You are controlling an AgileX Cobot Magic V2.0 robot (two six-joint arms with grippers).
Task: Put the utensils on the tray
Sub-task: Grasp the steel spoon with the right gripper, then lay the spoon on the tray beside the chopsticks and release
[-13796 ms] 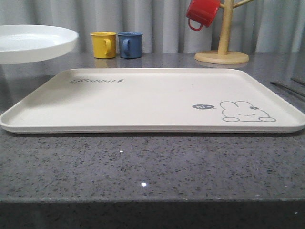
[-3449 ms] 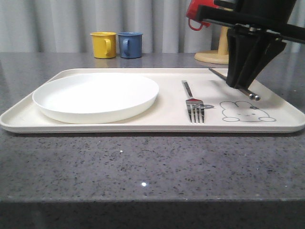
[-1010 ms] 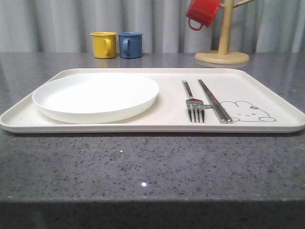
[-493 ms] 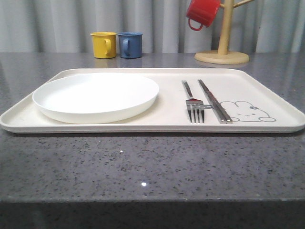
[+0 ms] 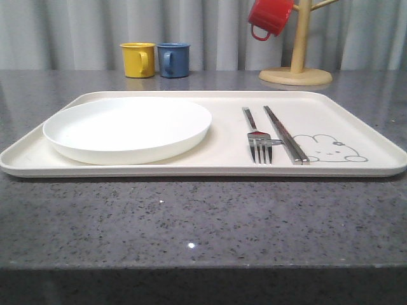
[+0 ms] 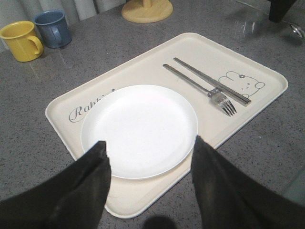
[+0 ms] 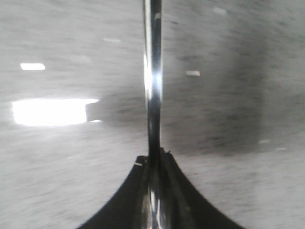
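Observation:
The cream tray [image 5: 203,170] lies across the middle of the table. On its right half the fork [image 5: 257,136] and the pair of chopsticks [image 5: 285,133] rest side by side beside the rabbit drawing. The left wrist view looks down on the tray [image 6: 128,200], fork [image 6: 209,88] and chopsticks [image 6: 209,78]. My left gripper [image 6: 150,141] hangs open above the tray's near edge, holding nothing. My right gripper [image 7: 153,155] is shut on a slim shiny handle, the spoon [image 7: 152,71], over blurred grey tabletop; the handle runs out of the frame.
A round white plate [image 5: 127,127] fills the tray's left half. Yellow [image 5: 138,59] and blue [image 5: 173,59] mugs stand at the back. A red mug [image 5: 270,17] hangs on a wooden mug tree [image 5: 297,75] at the back right.
The plate, fork and chopsticks came onto the once-empty tray. The right arm that lowered the chopsticks has left the front view. Nothing there moved in the last second.

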